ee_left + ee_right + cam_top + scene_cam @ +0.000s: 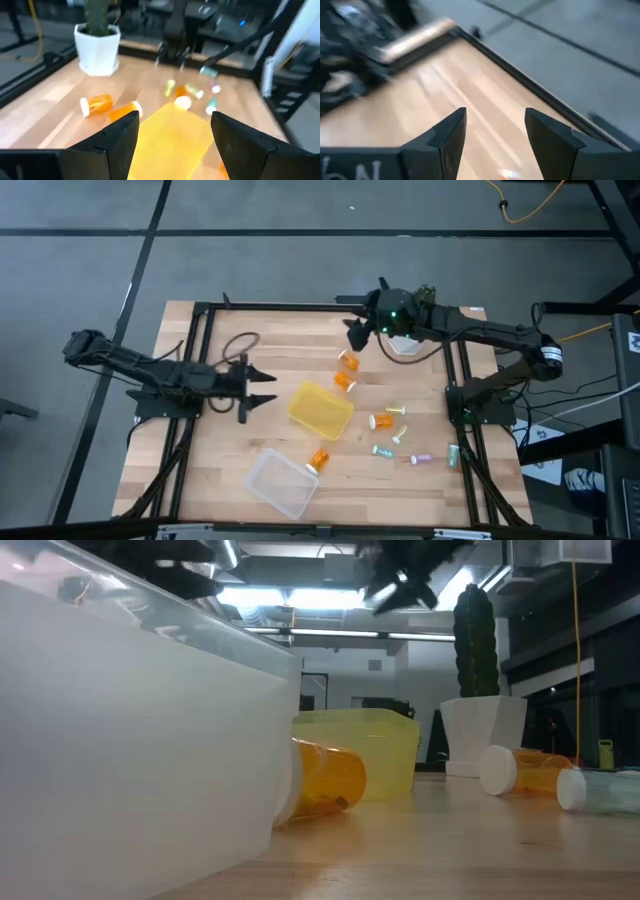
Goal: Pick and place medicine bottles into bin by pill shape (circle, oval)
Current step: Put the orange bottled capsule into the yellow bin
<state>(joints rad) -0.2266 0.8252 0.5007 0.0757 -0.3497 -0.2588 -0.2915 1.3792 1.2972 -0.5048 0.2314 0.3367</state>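
Several orange bottles with white caps lie on their sides on the wooden table: two (348, 361) (343, 381) beyond the yellow bin (320, 409), one (383, 421) to its right, and one (318, 460) against the clear bin (281, 482). Pastel vials (396, 411) (383, 451) (421, 459) lie scattered at the right. My left gripper (265, 385) is open and empty, left of the yellow bin, which shows between its fingers in the left wrist view (175, 135). My right gripper (355, 335) is open and empty, above the far middle of the table, near the two far orange bottles.
A white plant pot (405, 345) with a cactus stands at the far right, just beside my right arm. A dark cable loop (240, 342) lies at the far left. The black frame rails (200, 330) run along the table's edges. In the low view the clear bin (130, 740) fills the left.
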